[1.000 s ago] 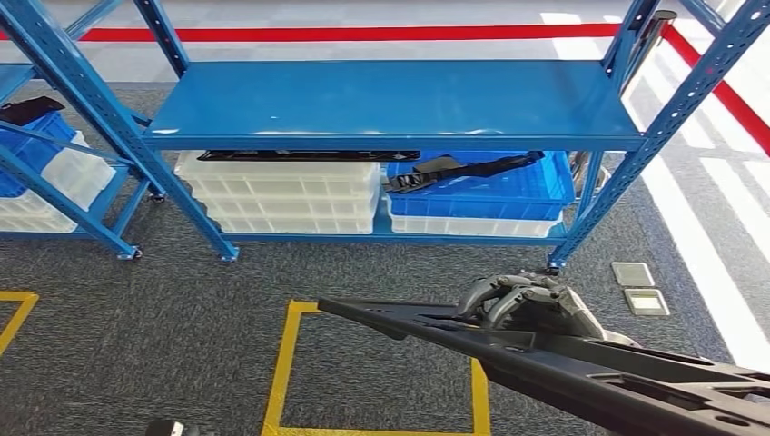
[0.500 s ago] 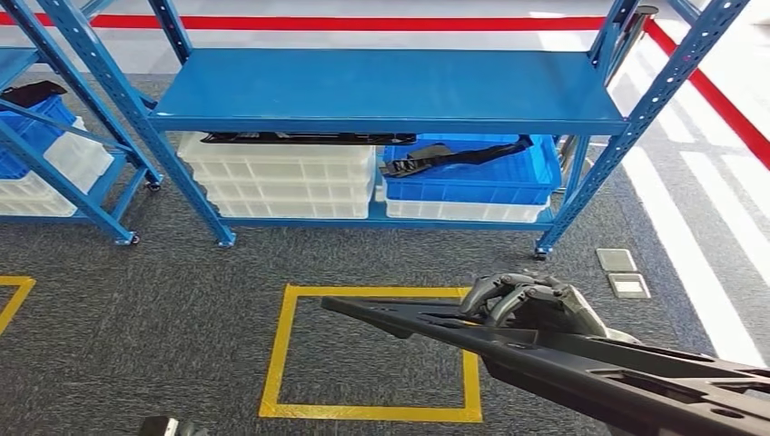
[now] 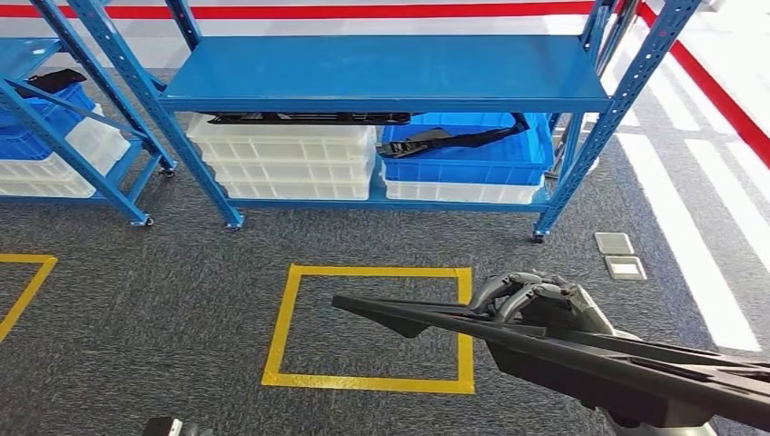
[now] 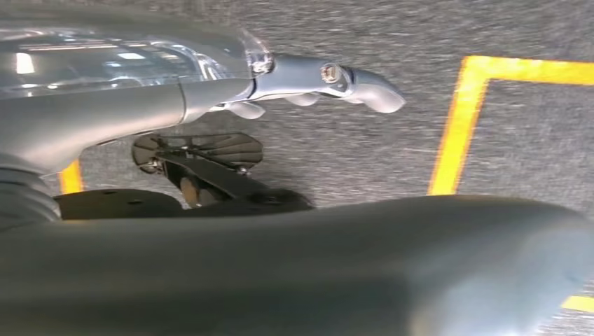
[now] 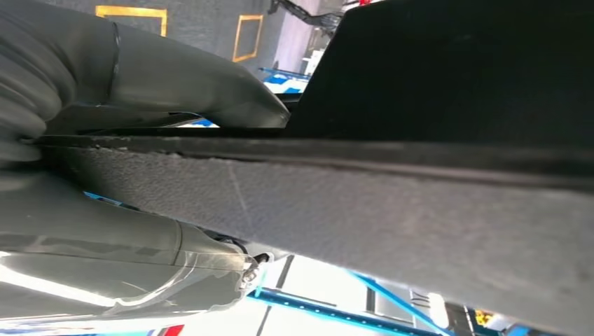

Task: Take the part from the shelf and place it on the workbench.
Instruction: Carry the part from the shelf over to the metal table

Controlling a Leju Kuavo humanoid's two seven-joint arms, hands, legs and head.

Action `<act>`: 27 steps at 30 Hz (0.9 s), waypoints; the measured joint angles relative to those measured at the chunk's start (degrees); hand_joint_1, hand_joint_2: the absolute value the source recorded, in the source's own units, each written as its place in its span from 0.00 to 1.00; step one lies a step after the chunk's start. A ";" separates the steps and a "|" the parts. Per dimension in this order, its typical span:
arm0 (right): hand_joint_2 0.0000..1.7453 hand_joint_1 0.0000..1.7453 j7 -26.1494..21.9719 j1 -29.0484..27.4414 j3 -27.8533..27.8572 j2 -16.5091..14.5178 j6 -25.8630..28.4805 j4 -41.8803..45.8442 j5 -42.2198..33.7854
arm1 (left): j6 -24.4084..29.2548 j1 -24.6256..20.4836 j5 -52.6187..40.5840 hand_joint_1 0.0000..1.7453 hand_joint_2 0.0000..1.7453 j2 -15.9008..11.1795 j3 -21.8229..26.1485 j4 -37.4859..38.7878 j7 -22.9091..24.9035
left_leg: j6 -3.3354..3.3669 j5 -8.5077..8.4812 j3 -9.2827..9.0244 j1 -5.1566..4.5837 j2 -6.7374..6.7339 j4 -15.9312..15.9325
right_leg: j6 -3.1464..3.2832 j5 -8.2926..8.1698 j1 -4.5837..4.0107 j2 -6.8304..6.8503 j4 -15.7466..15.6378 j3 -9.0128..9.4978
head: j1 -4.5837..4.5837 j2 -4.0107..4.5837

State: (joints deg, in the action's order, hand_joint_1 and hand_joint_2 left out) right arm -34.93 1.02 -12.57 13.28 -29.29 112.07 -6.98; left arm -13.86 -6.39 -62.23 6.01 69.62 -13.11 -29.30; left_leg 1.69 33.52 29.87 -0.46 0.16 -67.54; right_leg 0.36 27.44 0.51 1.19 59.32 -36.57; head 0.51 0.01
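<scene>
The right hand (image 3: 536,304) grasps the long black part (image 3: 581,350), fingers curled over its upper edge; the part extends from the hand toward a tapered tip above the yellow floor square (image 3: 283,318). The blue shelf (image 3: 390,73) stands well beyond the hand. The left hand (image 4: 308,77) hangs with fingers extended, holding nothing.

The part (image 3: 581,359) looks like matt black moulded plastic, its edge rough and grainy in the right wrist view. The right hand (image 3: 536,304) has smooth grey casing with a dull sheen. The shelf (image 3: 381,73) is glossy blue painted metal. The crates (image 3: 291,163) are translucent white and blue plastic. The floor (image 3: 136,309) is coarse grey carpet.
</scene>
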 joint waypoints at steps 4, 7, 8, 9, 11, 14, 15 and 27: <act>1.00 1.00 0.87 0.16 0.55 -0.10 0.40 0.00 -0.25 | 0.02 -0.27 0.21 0.00 0.00 0.01 -0.01 0.00 -0.11 | 1.04 1.62 -8.23 -1.13 -0.04 13.03 | -0.98 -2.87 -0.06 0.13 -0.30 -1.35 | -0.03 0.01; 1.00 1.00 2.07 0.29 0.92 -0.15 0.10 -0.25 -1.71 | 0.04 0.01 0.34 0.00 0.00 0.25 0.01 0.00 -0.14 | 1.67 -0.30 -6.20 -0.77 -0.80 13.30 | -1.74 0.31 0.07 -0.50 1.57 -2.72 | -0.09 0.01; 1.00 1.00 2.46 0.36 1.02 -0.19 -0.04 -0.40 -2.21 | 0.05 0.06 0.40 0.00 0.00 0.29 0.02 0.01 -0.16 | 1.93 -1.00 -5.21 -0.67 -1.14 13.16 | -1.87 3.29 0.13 -0.70 3.87 -3.31 | -0.12 0.01; 1.00 1.00 2.87 0.47 1.06 -0.27 -0.14 -0.57 -2.56 | 0.06 0.10 0.46 0.00 0.00 0.32 0.02 0.01 -0.19 | 2.14 -1.73 -4.07 -0.68 -1.39 12.93 | -2.02 6.30 0.14 -0.79 7.31 -3.96 | -0.15 0.01; 1.00 1.00 3.74 0.86 1.02 -0.62 -0.13 -0.95 -2.83 | 0.08 0.12 0.61 0.00 0.00 0.43 0.02 0.01 -0.20 | 2.18 -3.11 -1.53 -0.70 -2.24 12.14 | -2.49 8.62 0.18 -0.81 14.34 -4.66 | -0.16 0.01; 1.00 1.00 5.00 1.67 0.57 -1.54 0.19 -1.47 -2.79 | 0.15 0.15 0.74 0.00 0.00 0.56 0.05 0.00 -0.20 | 1.74 -4.44 2.63 -0.49 -3.89 10.02 | -3.49 4.14 0.52 -0.22 14.95 -0.85 | -0.16 0.01; 1.00 1.00 5.26 1.99 0.32 -1.87 0.47 -1.60 -2.70 | 0.21 0.19 0.78 0.00 0.00 0.57 0.06 0.00 -0.22 | 1.52 -4.63 3.74 -0.52 -4.35 9.10 | -3.73 3.58 0.69 0.84 11.55 2.40 | -0.19 0.01; 1.00 1.00 5.86 5.96 -3.26 -3.92 2.73 -4.73 -1.53 | 0.39 1.50 2.33 0.00 0.00 0.59 0.60 0.00 -0.86 | -2.11 5.25 9.18 0.30 -0.79 -7.13 | -0.05 2.06 0.57 1.11 -0.33 2.73 | 0.10 0.01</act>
State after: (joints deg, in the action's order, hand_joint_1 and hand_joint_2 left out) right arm -29.07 6.99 -15.83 9.36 -26.56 107.34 -8.50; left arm -13.46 -4.89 -59.90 6.60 70.22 -13.11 -30.16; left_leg -0.42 38.76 39.05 -0.16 -0.64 -74.67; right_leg 0.31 29.50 1.08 2.29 58.99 -33.84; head 0.61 0.02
